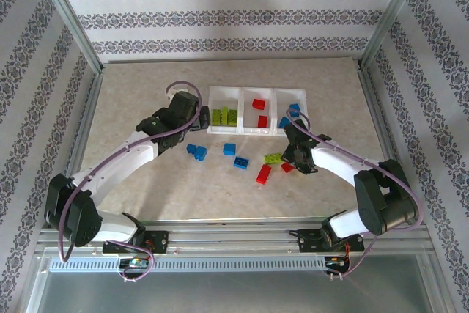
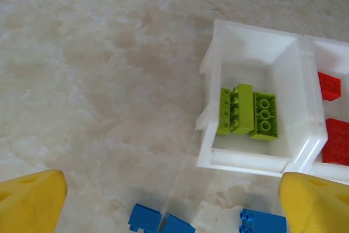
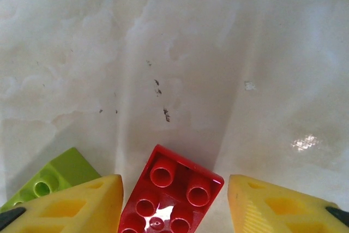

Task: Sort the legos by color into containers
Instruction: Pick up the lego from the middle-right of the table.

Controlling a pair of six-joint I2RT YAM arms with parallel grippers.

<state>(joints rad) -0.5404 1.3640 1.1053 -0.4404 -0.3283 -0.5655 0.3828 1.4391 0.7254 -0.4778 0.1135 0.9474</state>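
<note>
Yellow-fingered, the right gripper [image 3: 175, 183] hangs low over the middle of the table [image 1: 146, 108], jaws partly open on either side of a red lego [image 3: 169, 203]. We cannot tell whether the pads are pressing it yet. The left gripper [image 2: 172, 186] hovers wide open and empty just off the left end of the containers [image 1: 256, 88], the white three-compartment tray that sits toward the table's far edge.

We judge the sort roughly half done. The left compartment [image 2: 248, 53] holds three lime legos [image 2: 248, 114] lying side by side. The middle compartment holds two red legos [image 1: 260, 112], and the right one holds two blue legos [image 1: 294, 109].

Seven legos, by our count, lie loose on the table between the tray and the near edge. A pair of blue legos [image 1: 196, 152] is nearest the left gripper, and two more blue ones [image 1: 235, 155] lie toward the centre. One lime lego [image 3: 46, 185] lies just beside the bracketed red lego, and a second loose red lego [image 1: 264, 174] lies a little nearer the near edge. Every compartment so far holds a single colour.
</note>
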